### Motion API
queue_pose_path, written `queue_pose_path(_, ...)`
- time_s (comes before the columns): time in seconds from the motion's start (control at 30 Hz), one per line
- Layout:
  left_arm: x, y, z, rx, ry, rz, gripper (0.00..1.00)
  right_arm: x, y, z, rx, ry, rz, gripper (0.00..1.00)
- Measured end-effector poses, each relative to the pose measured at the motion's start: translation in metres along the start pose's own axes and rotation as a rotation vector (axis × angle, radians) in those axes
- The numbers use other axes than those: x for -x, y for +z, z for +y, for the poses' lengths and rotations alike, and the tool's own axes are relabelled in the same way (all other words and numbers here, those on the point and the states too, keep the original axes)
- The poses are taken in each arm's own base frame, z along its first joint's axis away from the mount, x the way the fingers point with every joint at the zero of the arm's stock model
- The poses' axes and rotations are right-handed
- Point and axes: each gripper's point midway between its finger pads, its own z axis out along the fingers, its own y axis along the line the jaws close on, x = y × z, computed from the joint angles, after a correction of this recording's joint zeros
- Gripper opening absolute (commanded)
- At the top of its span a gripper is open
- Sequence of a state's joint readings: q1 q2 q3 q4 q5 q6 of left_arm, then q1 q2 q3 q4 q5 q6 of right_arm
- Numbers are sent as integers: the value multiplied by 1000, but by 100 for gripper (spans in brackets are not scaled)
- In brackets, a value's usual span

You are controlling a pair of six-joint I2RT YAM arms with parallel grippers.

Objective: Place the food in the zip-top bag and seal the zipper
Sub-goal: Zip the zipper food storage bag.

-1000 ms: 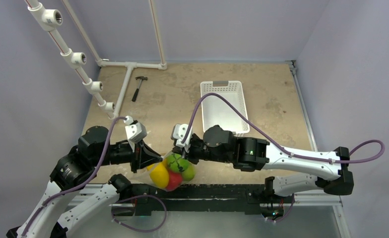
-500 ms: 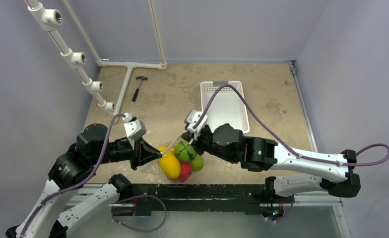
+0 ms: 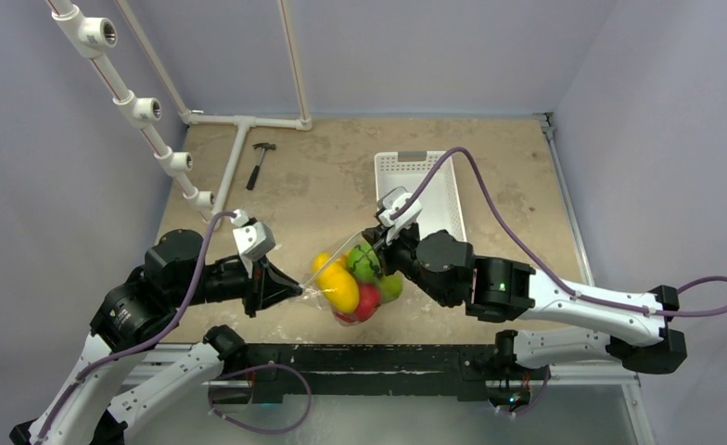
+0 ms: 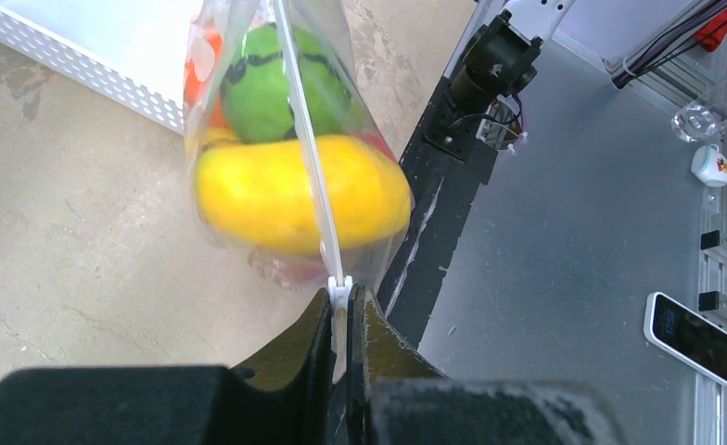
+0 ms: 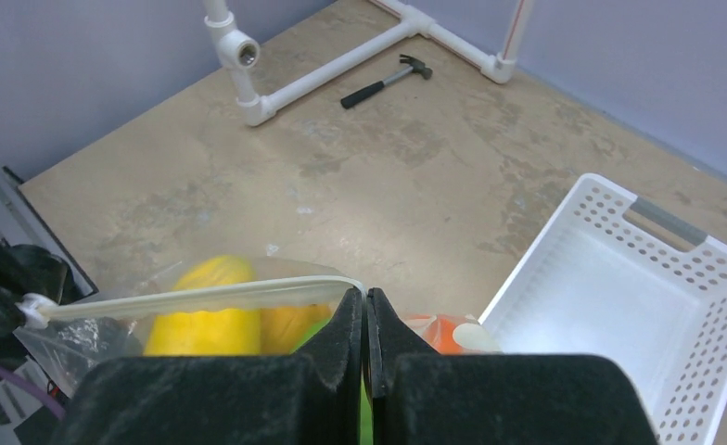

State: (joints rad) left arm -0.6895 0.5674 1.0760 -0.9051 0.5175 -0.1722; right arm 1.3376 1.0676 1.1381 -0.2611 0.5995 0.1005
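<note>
The zip-top bag (image 3: 349, 286) hangs stretched between both grippers, just above the table. Inside it is the food: a yellow fruit (image 4: 295, 190), a green one (image 4: 267, 83), an orange one (image 5: 439, 332) and a red one (image 3: 367, 298). The zipper (image 4: 306, 158) runs taut from one gripper to the other. My left gripper (image 4: 343, 295) is shut on the white slider at the zipper's near end. My right gripper (image 5: 366, 295) is shut on the bag's mouth edge at the zipper's (image 5: 193, 298) far end. In the top view the left gripper (image 3: 299, 291) sits left of the bag and the right gripper (image 3: 372, 243) behind it.
A white slotted basket (image 3: 452, 185) stands just behind the right wrist. A small hammer (image 3: 260, 164) and a white pipe frame (image 3: 248, 120) lie at the back left. The table's near edge with its black rail (image 3: 369, 357) is close below the bag.
My right gripper has moved right and away from the left one, toward the basket. The bag shifted with it and the zipper drew out longer. The left gripper stayed put.
</note>
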Motion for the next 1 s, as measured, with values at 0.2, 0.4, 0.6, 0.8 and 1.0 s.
queue_pose_path(0.2,0,-1,1,9,0,-3,0,5,-5,-18,-82,53,-25,0)
queue_pose_path(0.4,1,-2,4,29,2,-10,0,4,-6,-21,-96,75,-27,0)
queue_pose_path(0.6,2,-2,11,70,-6,-15,0,4,-6,-21,-98,87,-30,0)
queue_pose_path(0.8,4,-3,21,134,-23,-25,21,3,-7,-20,-87,88,-33,0)
queue_pose_path(1.0,14,-7,35,227,-27,-49,43,3,-6,-25,-100,73,-34,0)
